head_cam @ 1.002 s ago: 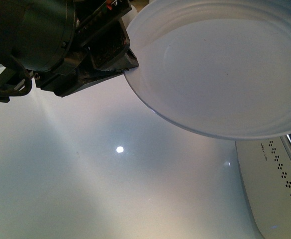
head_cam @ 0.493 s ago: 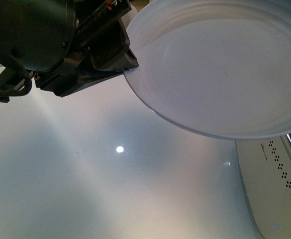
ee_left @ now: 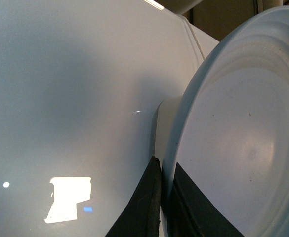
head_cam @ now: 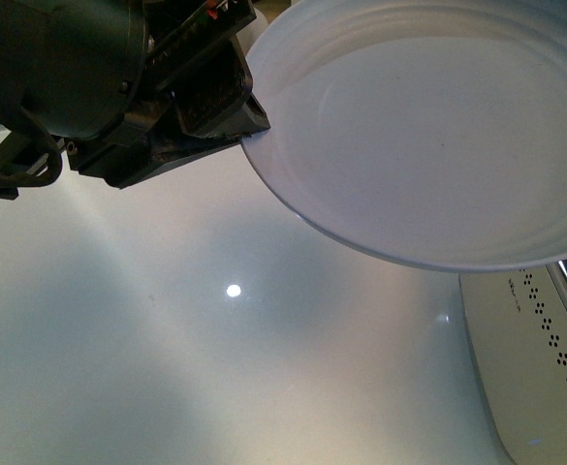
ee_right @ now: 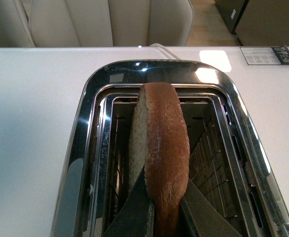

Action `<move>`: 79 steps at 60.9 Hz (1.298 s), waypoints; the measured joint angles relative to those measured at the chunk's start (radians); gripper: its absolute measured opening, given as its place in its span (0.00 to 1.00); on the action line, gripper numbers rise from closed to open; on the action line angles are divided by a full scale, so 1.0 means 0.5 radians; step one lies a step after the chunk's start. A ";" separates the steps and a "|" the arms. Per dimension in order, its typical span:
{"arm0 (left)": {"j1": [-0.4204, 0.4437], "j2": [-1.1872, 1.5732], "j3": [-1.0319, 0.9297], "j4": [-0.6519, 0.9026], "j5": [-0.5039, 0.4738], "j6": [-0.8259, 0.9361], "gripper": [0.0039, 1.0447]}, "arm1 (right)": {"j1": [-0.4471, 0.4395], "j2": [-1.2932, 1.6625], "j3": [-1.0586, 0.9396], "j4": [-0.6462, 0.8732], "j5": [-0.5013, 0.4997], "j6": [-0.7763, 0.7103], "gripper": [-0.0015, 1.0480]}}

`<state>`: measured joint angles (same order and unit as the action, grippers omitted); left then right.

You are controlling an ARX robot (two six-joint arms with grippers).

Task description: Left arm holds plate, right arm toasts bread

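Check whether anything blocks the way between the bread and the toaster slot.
Nothing visible does. The right gripper holds the bread upright over the toaster, and its slot is open, with only wire guides inside.

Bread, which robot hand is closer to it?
Right. The right gripper is clamped on the bread at the toaster; the left gripper pinches the plate rim, with no bread in its view.
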<state>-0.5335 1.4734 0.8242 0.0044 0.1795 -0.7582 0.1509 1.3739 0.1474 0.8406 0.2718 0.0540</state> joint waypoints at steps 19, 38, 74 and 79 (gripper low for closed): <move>0.000 0.000 0.000 0.000 -0.001 0.001 0.03 | 0.014 0.011 -0.036 -0.063 0.039 0.012 0.38; 0.000 0.000 0.000 0.000 -0.001 0.000 0.03 | -0.081 -0.855 -0.056 -0.762 0.039 0.015 0.83; -0.002 0.000 0.000 0.001 0.002 0.000 0.03 | -0.292 -1.913 -0.101 -1.088 -0.468 -0.065 0.77; -0.003 0.000 0.000 0.001 0.002 0.000 0.03 | -0.293 -1.981 -0.138 -1.070 -0.543 -0.083 0.62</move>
<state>-0.5350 1.4734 0.8242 0.0048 0.1806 -0.7582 0.0044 0.3836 0.0784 0.3058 0.0002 0.0124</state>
